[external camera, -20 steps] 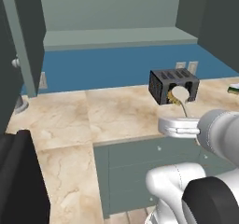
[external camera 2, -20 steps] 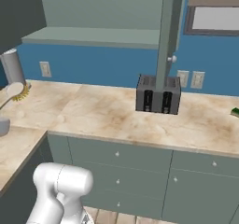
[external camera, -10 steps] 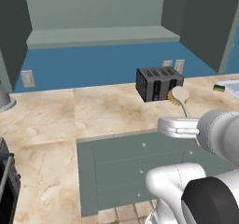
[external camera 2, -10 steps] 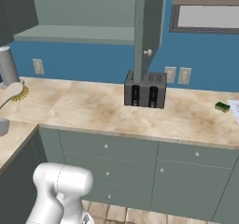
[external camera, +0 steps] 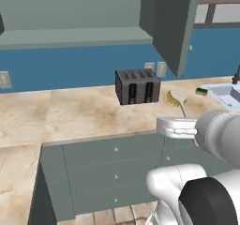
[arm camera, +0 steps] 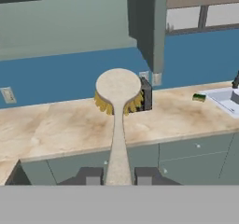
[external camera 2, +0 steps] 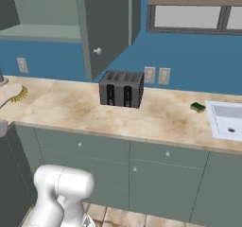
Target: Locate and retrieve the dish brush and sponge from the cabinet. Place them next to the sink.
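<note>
You are looking at evenly lit, rendered pictures with flat, diffuse light and no glare. The countertop point(external camera: 70, 111) is bright; the toaster point(external camera 2: 121, 89) throws only a faint soft shadow at its base. Your cabinet point(external camera: 174, 25) door face is dim. Everything is in focus, without motion blur or edge bending, though textures are coarse.

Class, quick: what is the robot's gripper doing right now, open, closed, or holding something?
Gripper: closed on the handle of the dish brush, bristle head pointing away from the hand.
</note>
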Available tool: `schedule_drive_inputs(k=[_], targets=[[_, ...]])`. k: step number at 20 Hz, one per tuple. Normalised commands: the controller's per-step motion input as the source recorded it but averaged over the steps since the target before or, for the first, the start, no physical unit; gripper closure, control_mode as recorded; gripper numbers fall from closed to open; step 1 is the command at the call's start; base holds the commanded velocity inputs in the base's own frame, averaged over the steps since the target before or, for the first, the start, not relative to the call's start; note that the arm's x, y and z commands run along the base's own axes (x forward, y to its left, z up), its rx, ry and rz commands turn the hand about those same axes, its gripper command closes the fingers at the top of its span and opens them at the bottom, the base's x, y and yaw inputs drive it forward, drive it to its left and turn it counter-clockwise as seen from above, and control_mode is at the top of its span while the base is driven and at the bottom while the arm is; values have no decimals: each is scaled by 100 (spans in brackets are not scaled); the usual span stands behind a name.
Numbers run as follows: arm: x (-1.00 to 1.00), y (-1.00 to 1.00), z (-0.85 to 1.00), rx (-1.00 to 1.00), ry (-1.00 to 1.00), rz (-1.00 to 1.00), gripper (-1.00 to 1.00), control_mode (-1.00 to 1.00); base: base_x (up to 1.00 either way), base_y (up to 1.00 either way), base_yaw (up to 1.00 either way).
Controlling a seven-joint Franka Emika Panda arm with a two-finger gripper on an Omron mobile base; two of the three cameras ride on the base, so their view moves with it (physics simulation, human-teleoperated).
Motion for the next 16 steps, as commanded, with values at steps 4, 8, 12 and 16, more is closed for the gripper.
schedule_drive_inputs(k=[4,8,12,16], targets=[[0,0,0,0,0,0,100,100,2,-88,1],[0,0,0,0,0,0,100,100,1,-90,0],[0,0,0,0,0,0,100,100,0,-77,0],[0,0,0,0,0,0,100,100,22,-59,0]])
